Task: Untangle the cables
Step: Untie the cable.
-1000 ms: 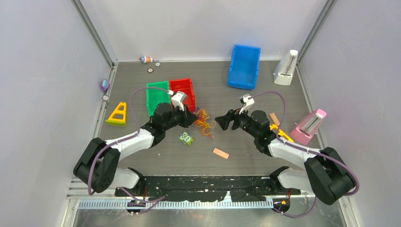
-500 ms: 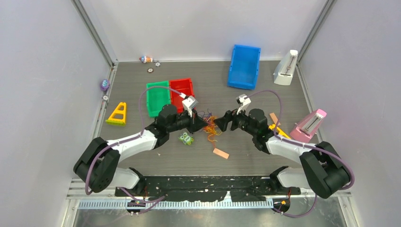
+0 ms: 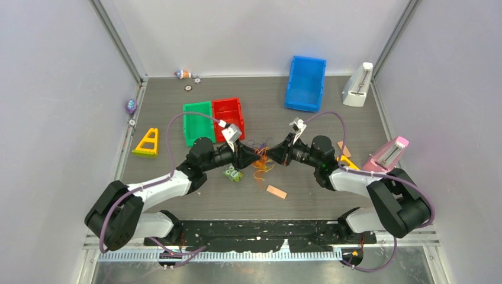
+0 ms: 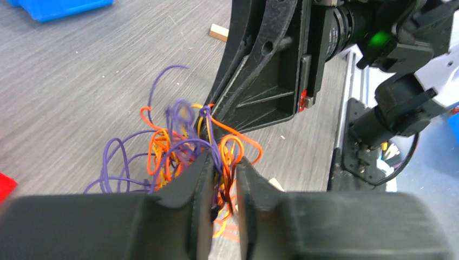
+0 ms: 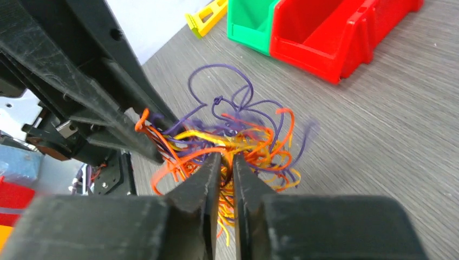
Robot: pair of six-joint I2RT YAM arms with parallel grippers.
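Observation:
The cables (image 3: 261, 162) are one tangle of thin orange, yellow and purple strands, held just above the table's middle between the two arms. My left gripper (image 3: 254, 155) comes in from the left and is shut on strands of the cables (image 4: 178, 138), which run up between its fingertips (image 4: 203, 165). My right gripper (image 3: 270, 154) meets it from the right. Its jaws stand nearly together, with orange and yellow strands of the cables (image 5: 238, 132) pinched between them. The two grippers (image 4: 223, 160) (image 5: 227, 158) are almost tip to tip.
A green bin (image 3: 197, 122) and a red bin (image 3: 228, 112) stand behind the left arm, a blue bin (image 3: 306, 83) at the back. A small green toy (image 3: 232, 173) and a wooden block (image 3: 276, 191) lie near the tangle. A yellow triangle (image 3: 147, 142) sits left, a pink stand (image 3: 388, 155) right.
The left gripper carried the tangle to the right. The right gripper moved left to meet it and went from wide open to shut on the strands.

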